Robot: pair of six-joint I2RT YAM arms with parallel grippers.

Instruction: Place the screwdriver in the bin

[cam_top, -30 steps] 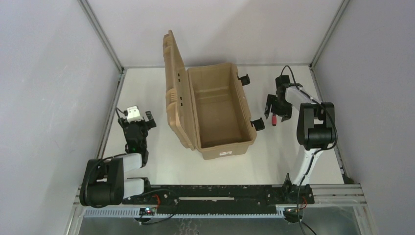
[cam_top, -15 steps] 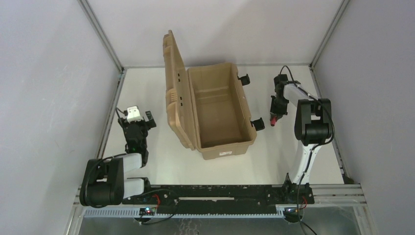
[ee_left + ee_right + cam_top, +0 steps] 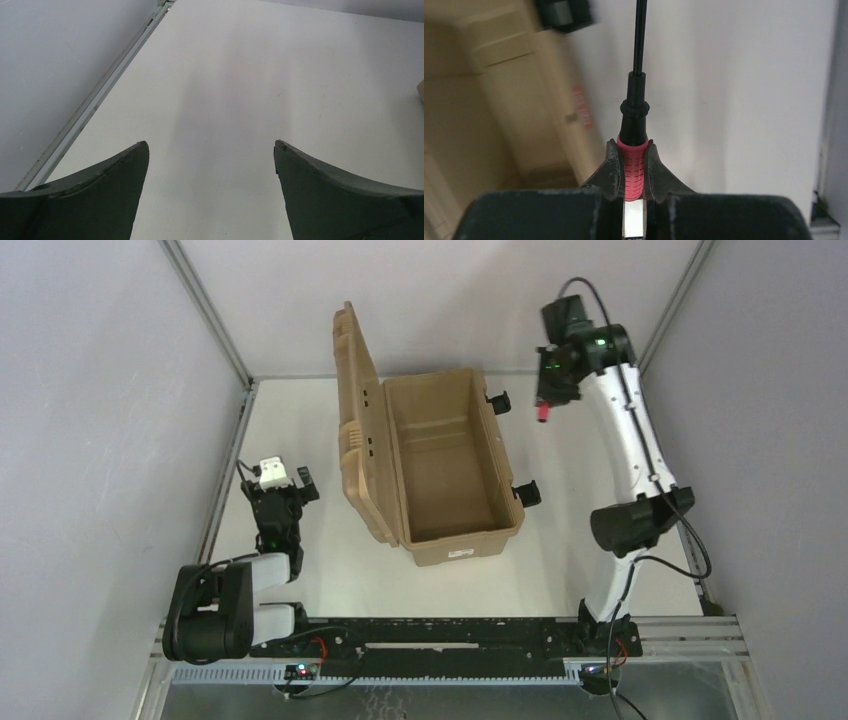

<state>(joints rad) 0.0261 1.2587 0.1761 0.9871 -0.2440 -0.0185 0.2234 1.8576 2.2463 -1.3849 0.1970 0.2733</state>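
Note:
My right gripper [image 3: 632,150] is shut on the red handle of the screwdriver [image 3: 634,165], whose thin dark shaft points away from the wrist camera. In the top view the right gripper [image 3: 545,400] hangs high above the table with the screwdriver [image 3: 542,413], just right of the bin's far right corner. The tan bin [image 3: 440,525] stands in the middle of the table with its ribbed lid [image 3: 353,430] swung open to the left. My left gripper [image 3: 211,147] is open over bare table at the left, also seen in the top view as the left gripper [image 3: 282,480], with nothing between its fingers.
Two black latches [image 3: 527,493] stick out from the bin's right long side. Grey walls close the table on the left, back and right, with a metal rail [image 3: 225,480] along the left edge. In the right wrist view the bin [image 3: 489,100] lies blurred at the left.
The right gripper closed on the screwdriver on the table right of the bin, then lifted it up and toward the far right corner of the bin. The left arm stayed still.

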